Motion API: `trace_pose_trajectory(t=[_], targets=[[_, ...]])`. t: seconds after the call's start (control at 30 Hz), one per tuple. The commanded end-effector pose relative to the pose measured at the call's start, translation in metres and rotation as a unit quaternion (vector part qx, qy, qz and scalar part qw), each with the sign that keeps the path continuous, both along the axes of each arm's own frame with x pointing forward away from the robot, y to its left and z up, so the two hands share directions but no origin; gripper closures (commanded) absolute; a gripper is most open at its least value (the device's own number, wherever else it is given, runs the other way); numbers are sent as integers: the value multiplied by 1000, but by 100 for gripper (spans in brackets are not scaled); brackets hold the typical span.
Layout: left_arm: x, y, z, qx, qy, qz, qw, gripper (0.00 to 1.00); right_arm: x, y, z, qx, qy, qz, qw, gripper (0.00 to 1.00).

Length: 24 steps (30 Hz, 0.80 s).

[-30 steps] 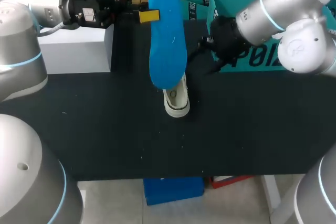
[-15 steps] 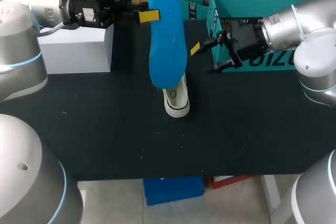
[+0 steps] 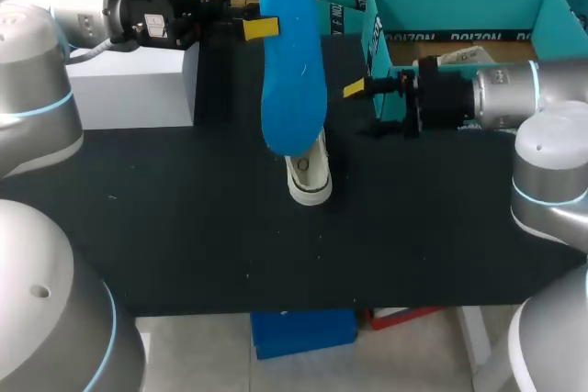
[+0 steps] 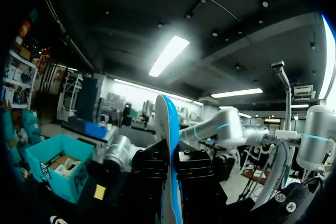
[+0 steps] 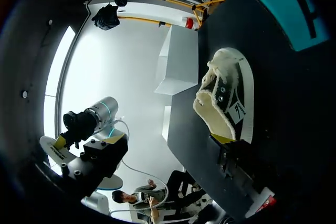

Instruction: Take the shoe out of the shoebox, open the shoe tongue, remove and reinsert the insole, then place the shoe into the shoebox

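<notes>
My left gripper [image 3: 254, 29] is shut on a long blue insole [image 3: 292, 61], held up over the back middle of the black table [image 3: 184, 218]. In the left wrist view the insole [image 4: 169, 145] stands edge-on between the black fingers. A white shoe [image 3: 310, 176] lies on the table under the insole's lower end. My right gripper [image 3: 367, 106] is open with nothing in it, level beside the teal shoebox [image 3: 542, 6] and pointing left towards the insole. In the right wrist view the shoe [image 5: 228, 103] lies ahead of one finger [image 5: 233, 158], its opening turned towards that camera.
A white box [image 3: 138, 84] stands at the back left of the table, under my left arm. Crumpled paper [image 3: 464, 57] lies inside the shoebox. The shoebox takes up the back right corner.
My right arm has swung down and to the right, uncovering the shoebox. Its gripper now lies level and points left. The left arm, insole and shoe have stayed put.
</notes>
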State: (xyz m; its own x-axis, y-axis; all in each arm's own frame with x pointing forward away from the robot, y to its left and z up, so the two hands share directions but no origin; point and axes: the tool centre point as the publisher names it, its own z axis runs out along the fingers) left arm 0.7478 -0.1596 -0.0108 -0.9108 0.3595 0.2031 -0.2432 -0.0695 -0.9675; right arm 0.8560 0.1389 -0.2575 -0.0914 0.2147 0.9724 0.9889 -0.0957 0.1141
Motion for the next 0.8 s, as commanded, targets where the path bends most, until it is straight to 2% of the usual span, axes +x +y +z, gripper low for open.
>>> trace_pose_trajectory(t=[0.03,0.1,0.8], targets=[[-1,-1,-1,0,-1,2,1000,100,-1,2,0,-11,-10,-4,1000,0],[-1,-1,-1,0,-1,2,1000,100,-1,3,1,-25,-18,-8,1000,0],[-1,-1,-1,0,-1,2,1000,100,-1,3,1,-25,-18,-8,1000,0]])
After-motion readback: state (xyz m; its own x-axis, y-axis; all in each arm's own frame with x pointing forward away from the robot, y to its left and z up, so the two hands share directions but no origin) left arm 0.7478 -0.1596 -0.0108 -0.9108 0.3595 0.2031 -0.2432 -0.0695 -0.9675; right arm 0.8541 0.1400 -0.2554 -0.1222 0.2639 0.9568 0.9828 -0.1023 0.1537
